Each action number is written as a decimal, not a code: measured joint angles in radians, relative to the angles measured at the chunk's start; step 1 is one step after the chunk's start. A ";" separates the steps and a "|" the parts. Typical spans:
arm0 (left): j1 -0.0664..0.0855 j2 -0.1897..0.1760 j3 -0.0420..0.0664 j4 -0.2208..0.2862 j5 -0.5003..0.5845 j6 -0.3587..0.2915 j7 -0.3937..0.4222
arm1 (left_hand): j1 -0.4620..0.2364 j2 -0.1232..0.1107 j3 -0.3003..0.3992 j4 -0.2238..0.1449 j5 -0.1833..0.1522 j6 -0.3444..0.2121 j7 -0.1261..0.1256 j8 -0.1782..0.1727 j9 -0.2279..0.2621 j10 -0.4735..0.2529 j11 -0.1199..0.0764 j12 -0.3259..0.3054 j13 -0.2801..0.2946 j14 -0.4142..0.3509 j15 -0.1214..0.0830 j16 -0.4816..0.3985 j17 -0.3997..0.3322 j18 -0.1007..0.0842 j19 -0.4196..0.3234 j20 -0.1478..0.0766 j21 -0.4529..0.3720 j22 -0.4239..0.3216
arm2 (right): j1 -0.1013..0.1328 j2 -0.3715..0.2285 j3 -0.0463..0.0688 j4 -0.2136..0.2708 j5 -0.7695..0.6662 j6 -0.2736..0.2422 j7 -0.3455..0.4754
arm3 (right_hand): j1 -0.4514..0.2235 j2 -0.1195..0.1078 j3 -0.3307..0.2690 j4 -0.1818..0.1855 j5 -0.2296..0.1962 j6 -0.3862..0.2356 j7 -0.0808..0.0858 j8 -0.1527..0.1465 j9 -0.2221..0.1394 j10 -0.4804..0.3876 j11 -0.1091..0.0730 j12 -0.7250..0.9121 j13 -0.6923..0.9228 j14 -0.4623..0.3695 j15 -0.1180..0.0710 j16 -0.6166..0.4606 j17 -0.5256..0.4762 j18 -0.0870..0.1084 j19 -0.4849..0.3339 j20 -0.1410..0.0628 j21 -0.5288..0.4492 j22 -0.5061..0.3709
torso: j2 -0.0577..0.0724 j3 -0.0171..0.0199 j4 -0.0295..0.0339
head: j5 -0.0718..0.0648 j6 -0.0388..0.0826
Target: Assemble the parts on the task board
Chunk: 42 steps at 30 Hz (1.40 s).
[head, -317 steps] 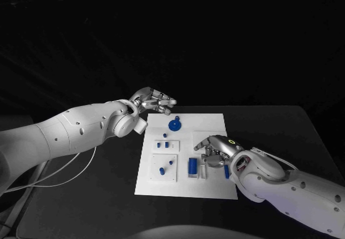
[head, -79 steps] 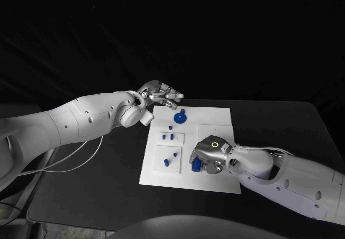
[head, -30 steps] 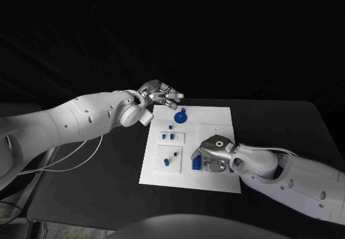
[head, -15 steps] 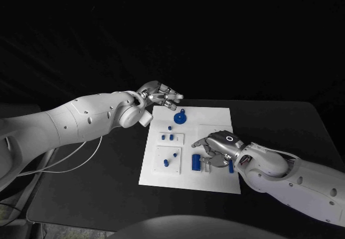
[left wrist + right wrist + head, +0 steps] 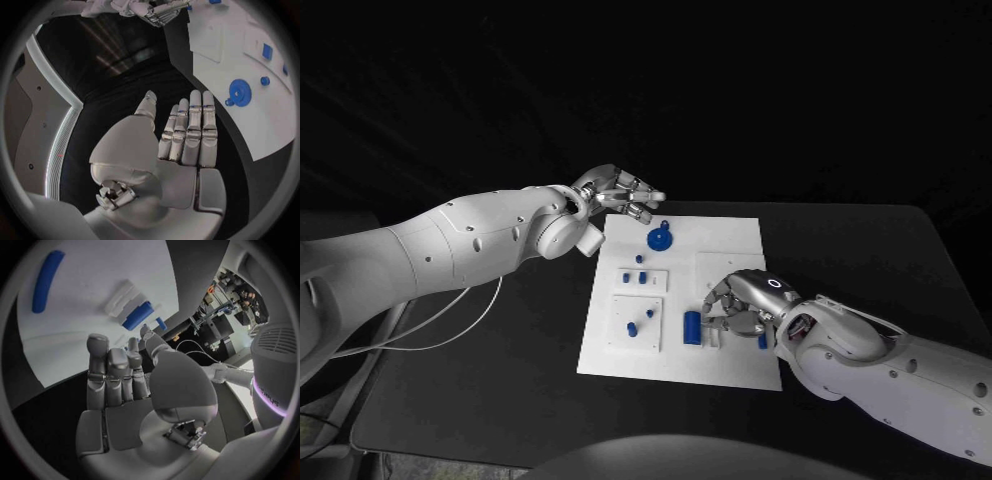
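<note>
In the head view, your right hand (image 5: 750,300) hangs over the near right part of the task board (image 5: 733,235), fingers curled and holding nothing. A blue cylinder (image 5: 692,327) lies on the board just to its left; a second blue piece (image 5: 763,340) peeks out beside the wrist. Half a second ago this hand sat slightly farther left; a second ago it was curled down over the cylinder. Your left hand (image 5: 620,192) hovers off the board's far left corner, unchanged, near the round blue part (image 5: 659,238). Bare black table (image 5: 877,260) lies right of the board.

In the left wrist view, the fingers (image 5: 195,131) stretch straight, empty, beside the board's edge.

In the right wrist view, the fingers (image 5: 112,372) are curled, gripping nothing, above the white board.
</note>
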 measured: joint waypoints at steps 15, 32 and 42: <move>0.000 -0.022 0.000 0.020 -0.001 -0.014 0.016 | 0.006 0.006 0.002 -0.002 0.000 0.000 0.000 0.000 0.000 0.004 -0.004 0.000 0.000 0.000 0.000 0.000 0.001 0.000 0.000 0.000 0.004 0.000 | -0.012 -0.141 0.110 0.049 0.224 0.062 -0.159 | -0.054 -0.003 0.121 0.077 0.006 0.006 -0.023 -0.002 0.068 0.105 -0.016 0.111 0.163 0.023 -0.016 0.045 0.043 -0.016 0.003 -0.014 0.130 0.000 | -0.001 0.0010 -0.0042 | -0.035 0.024; -0.002 -0.047 -0.001 0.054 0.006 -0.040 0.062 | 0.006 0.006 0.003 -0.009 0.000 0.013 -0.013 0.000 0.000 0.043 -0.018 0.000 0.000 0.000 0.000 0.000 0.001 0.000 0.000 0.000 0.004 0.000 | -0.060 -0.202 0.123 0.068 0.323 0.259 -0.353 | -0.084 0.026 0.092 0.062 0.003 0.038 -0.015 -0.002 -0.224 0.134 -0.005 0.142 0.248 0.032 -0.007 0.060 0.049 -0.016 0.003 -0.014 0.169 0.000 | -0.007 0.0028 -0.0166 | -0.075 0.033; -0.004 -0.051 -0.001 0.062 0.013 -0.047 0.072 | 0.006 0.006 0.003 -0.009 0.000 0.013 -0.013 0.000 0.000 0.043 -0.018 0.000 0.000 0.000 0.000 0.000 0.000 0.000 0.000 0.000 0.004 -0.001 | -0.080 -0.175 0.124 0.068 0.325 0.274 -0.428 | -0.091 -0.027 0.112 0.155 -0.033 0.041 -0.012 -0.002 -0.223 0.133 -0.004 0.139 0.253 0.032 -0.007 0.060 0.047 -0.016 0.003 -0.014 0.169 0.000 | -0.008 0.0022 -0.0157 | -0.077 0.023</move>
